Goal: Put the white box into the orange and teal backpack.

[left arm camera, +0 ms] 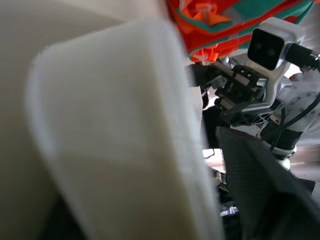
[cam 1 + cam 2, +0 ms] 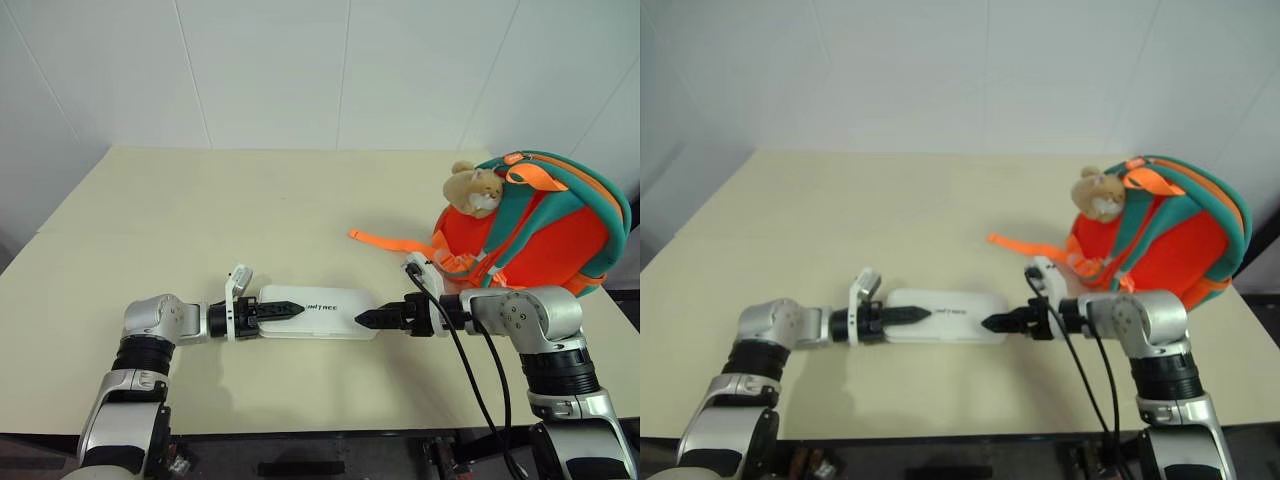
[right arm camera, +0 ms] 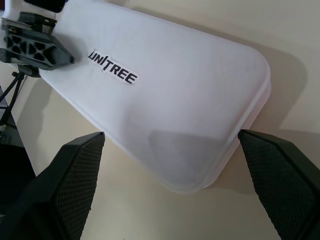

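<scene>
Lying flat near the lower centre of the head view, a thin glossy white rectangular box (image 2: 315, 311) with rounded corners and dark lettering rests on a pale cream table (image 2: 200, 210). From the left, the left gripper (image 2: 285, 312) reaches over the box's near end, its black fingers partly closed around that edge. From the right, the right gripper (image 2: 368, 319) sits at the opposite end, its fingers spread wide to either side of the box corner. At the right of the frame stands a rounded bright-orange backpack (image 2: 535, 235) with teal trim, a tan plush bear (image 2: 472, 189) on its upper left.
</scene>
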Controlling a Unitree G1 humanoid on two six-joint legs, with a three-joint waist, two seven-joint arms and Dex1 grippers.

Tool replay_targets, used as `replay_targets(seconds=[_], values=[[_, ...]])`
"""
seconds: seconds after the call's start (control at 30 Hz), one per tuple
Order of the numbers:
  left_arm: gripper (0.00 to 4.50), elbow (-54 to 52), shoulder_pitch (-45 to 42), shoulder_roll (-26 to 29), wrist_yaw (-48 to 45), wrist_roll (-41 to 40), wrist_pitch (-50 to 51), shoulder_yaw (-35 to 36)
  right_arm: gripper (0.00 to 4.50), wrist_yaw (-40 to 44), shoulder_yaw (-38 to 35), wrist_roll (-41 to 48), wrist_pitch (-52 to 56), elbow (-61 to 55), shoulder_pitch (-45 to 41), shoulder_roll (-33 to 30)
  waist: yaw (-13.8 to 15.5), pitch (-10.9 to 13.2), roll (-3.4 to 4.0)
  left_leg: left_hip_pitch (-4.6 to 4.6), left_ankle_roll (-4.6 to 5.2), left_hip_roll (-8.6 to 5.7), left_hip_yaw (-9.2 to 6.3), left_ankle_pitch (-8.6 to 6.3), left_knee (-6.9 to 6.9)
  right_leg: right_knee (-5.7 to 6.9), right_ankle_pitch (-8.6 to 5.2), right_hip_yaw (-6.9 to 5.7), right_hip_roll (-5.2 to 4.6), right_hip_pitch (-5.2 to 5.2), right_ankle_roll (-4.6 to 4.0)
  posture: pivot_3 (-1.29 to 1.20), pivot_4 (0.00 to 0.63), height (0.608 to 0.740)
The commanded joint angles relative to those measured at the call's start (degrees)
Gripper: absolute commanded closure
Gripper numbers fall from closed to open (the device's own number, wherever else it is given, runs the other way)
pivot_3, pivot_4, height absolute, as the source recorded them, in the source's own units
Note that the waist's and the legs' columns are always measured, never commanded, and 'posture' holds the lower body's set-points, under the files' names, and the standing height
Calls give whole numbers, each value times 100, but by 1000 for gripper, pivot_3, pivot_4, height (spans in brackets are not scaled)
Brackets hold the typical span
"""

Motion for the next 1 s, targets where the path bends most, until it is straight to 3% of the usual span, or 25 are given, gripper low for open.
replay_targets(seconds=[0.03, 0.07, 0.17, 0.33, 0.47, 0.67, 0.83, 1.0], values=[[2946, -162, 2, 155, -160, -42, -24, -38, 0, 154, -198, 202, -308, -421, 152, -143, 2, 0, 0, 0, 0, 0, 0, 0, 0, 0, 0, 0, 0, 0, 0, 0, 150, 740], [3146, -212, 28, 167, -191, -46, -88, -18, 0, 220, -287, 303, -306, -523, 235, -194, 3, 0, 0, 0, 0, 0, 0, 0, -1, -1, 0, 0, 0, 0, 0, 0, 150, 740], [3193, -329, 85, 147, -250, -166, -298, 242, 0, 622, -526, 695, -419, -1040, 626, -477, 8, 0, -1, 0, -1, 0, 0, 0, -2, -4, 0, 0, 0, 1, 0, 0, 150, 740], [3193, -718, 255, 159, -381, -486, -489, 684, 0, 260, -1259, 753, -848, -1373, 1164, -553, 11, 1, -1, -1, -1, 1, 1, 0, -5, -7, -1, 1, -1, 2, 0, 0, 150, 740], [3193, -1173, 476, 385, -578, -614, -789, 860, 0, 96, -2336, 693, -1521, -1953, 2079, -865, 55, 0, -1, -3, -4, 0, -1, -2, -10, -14, -3, 0, -1, 4, 4, 0, 150, 740], [3193, -1203, 590, 597, -752, -523, -1241, 828, 0, -387, -3574, 830, -1982, -2478, 2661, -991, 64, 1, -1, -3, -5, -1, 0, -3, -5, -15, -3, 0, -2, 6, 4, 0, 150, 740], [3193, -1132, 549, 624, -863, -532, -1362, 759, 0, -608, -3705, 713, -2338, -2355, 2856, -1092, 31, 0, -2, -3, -4, 0, 1, -3, -2, -15, -3, 1, -2, 8, 4, 0, 150, 740], [3193, -1171, 507, 561, -867, -531, -1448, 664, 0, -710, -3298, 339, -2958, -1642, 2456, -1180, 9, 0, -2, -2, -4, 0, 1, -3, -2, -15, -3, 1, -3, 8, 4, 0, 150, 740]])
